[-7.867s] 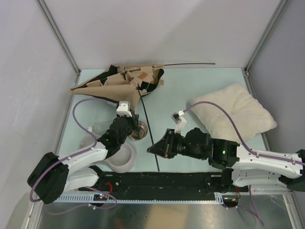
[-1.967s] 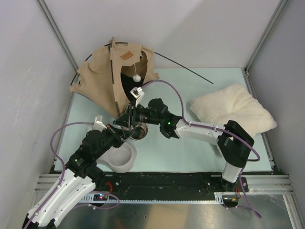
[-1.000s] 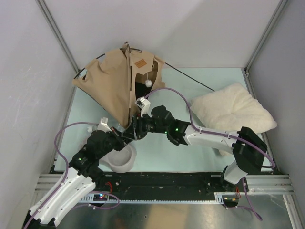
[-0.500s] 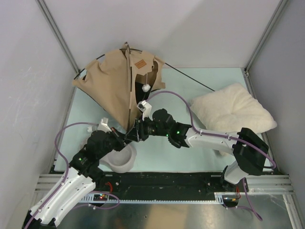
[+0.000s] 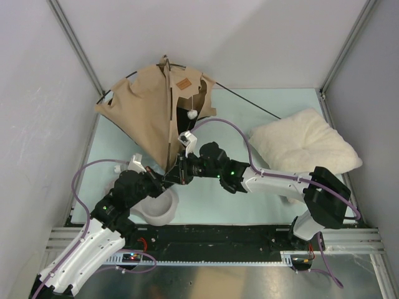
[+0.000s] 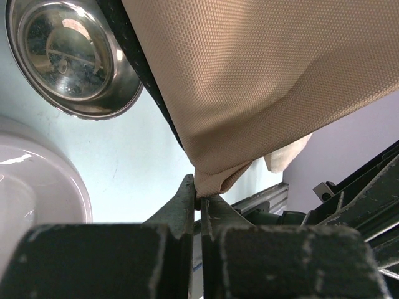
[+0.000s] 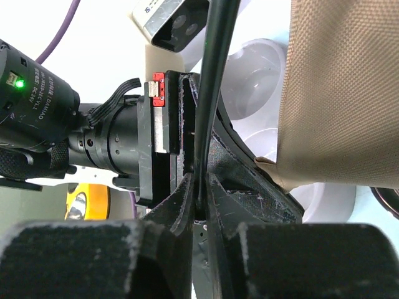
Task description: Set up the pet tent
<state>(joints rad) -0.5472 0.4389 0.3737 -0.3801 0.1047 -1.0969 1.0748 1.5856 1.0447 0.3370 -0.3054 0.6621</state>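
The pet tent (image 5: 149, 109) is seen raised on the desk (image 5: 249, 118) behind the double pet bowl (image 5: 159, 210), with its near corner drawn down over the bowl's far side; a white pompom (image 5: 192, 114) hangs in the doorway, and a brown label patch (image 5: 182, 83) is shown just above it. The left end effector (image 6: 198, 197) is closed, and the lowest corner of the tan fabric is pinched between its fingers, just beside the bowl's steel dish (image 6: 68, 56). The right end effector (image 7: 199, 198) is closed on a thin black pole (image 7: 213, 75), which runs out between its fingers toward the fabric edge; the two end effectors are brought nearly tip to tip above the bowl. A cream pillow (image 5: 305, 146) lies well apart, to the right of the bowl.
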